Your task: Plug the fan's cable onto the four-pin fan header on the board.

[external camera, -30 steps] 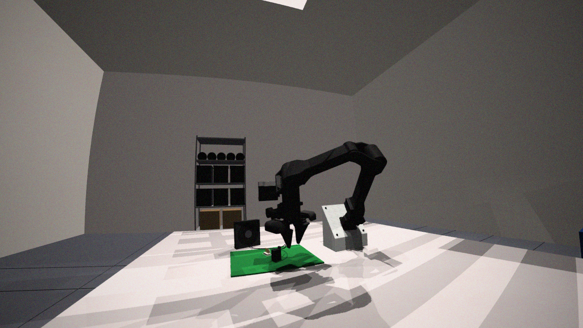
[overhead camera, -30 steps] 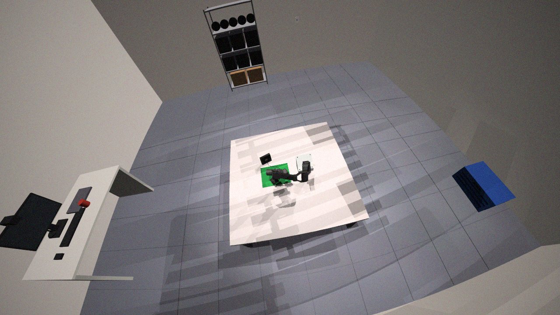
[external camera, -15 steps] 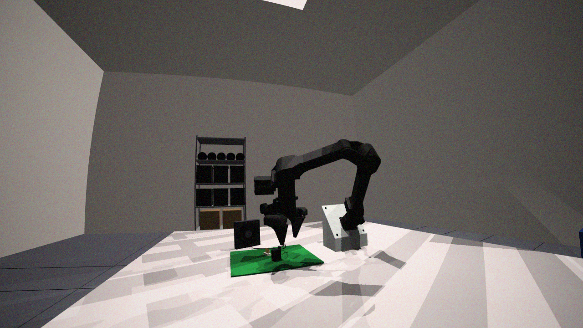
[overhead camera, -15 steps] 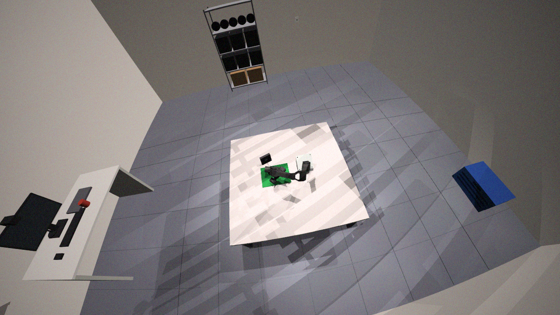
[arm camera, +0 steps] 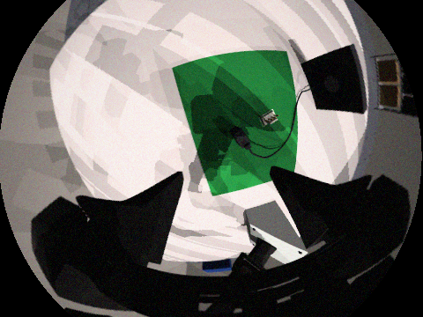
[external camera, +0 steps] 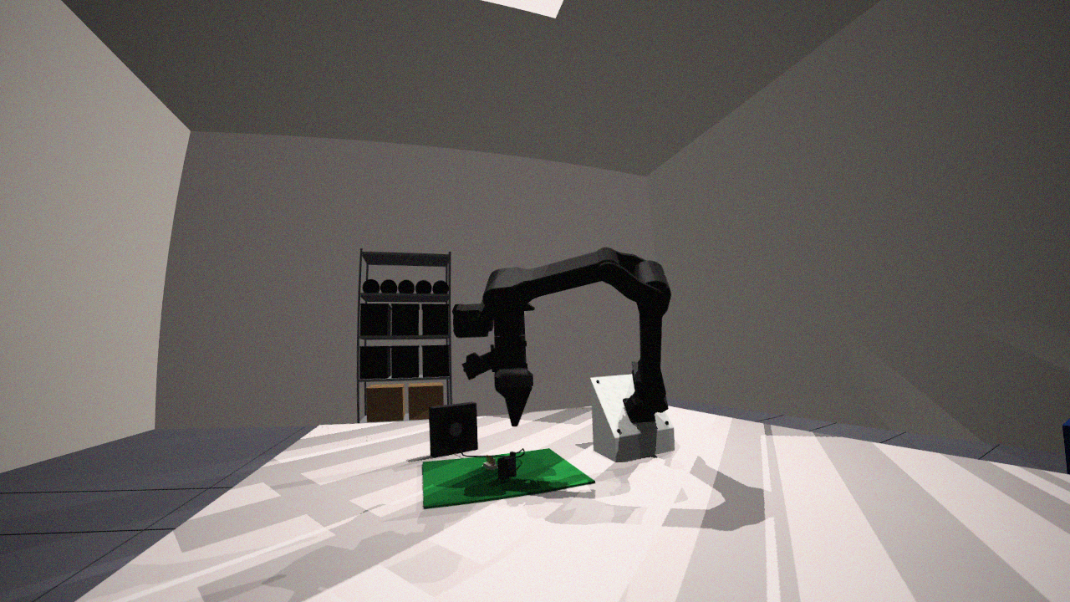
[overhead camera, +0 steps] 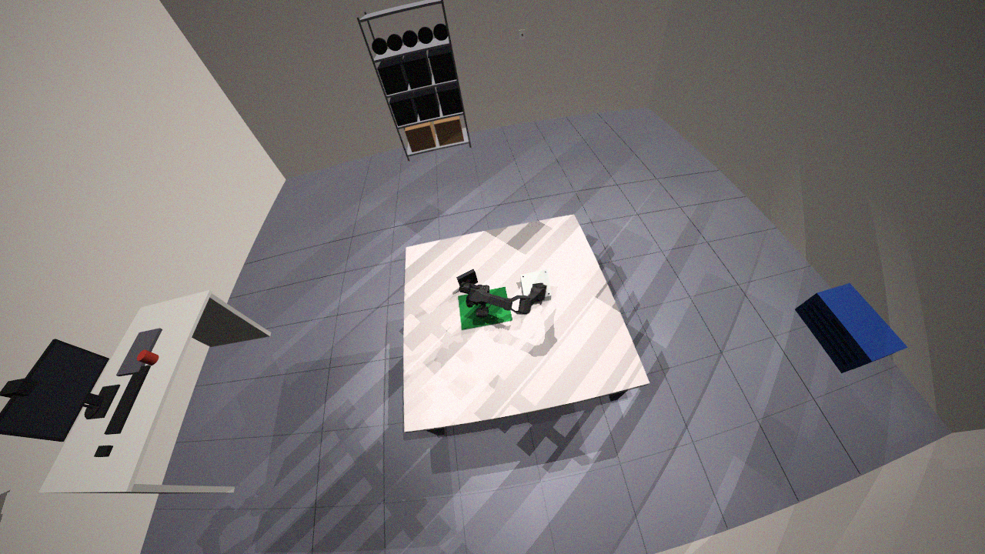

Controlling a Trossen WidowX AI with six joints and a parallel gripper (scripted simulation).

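The black plug (external camera: 506,466) (arm camera: 241,137) rests on the green board (external camera: 449,490) (arm camera: 260,169), beside the four-pin header and not on it. The white header (arm camera: 269,117) (external camera: 490,463) stands on the board with its pins bare. Two thin dark wires (arm camera: 288,137) curve from the plug to the black fan (external camera: 453,429) (arm camera: 337,81) (overhead camera: 466,277), which stands upright beyond the board's edge. My gripper (external camera: 514,425) (arm camera: 228,173) is open and empty. It points down and hangs above the board and plug, touching neither.
A grey block with a slanted white face (external camera: 613,400) (overhead camera: 530,283) (arm camera: 288,253) stands beside the arm's base. The white table (overhead camera: 523,372) bears everything. A shelf rack (overhead camera: 420,85) (external camera: 404,336), a desk (overhead camera: 158,323) and a blue box (overhead camera: 860,320) stand away from the table.
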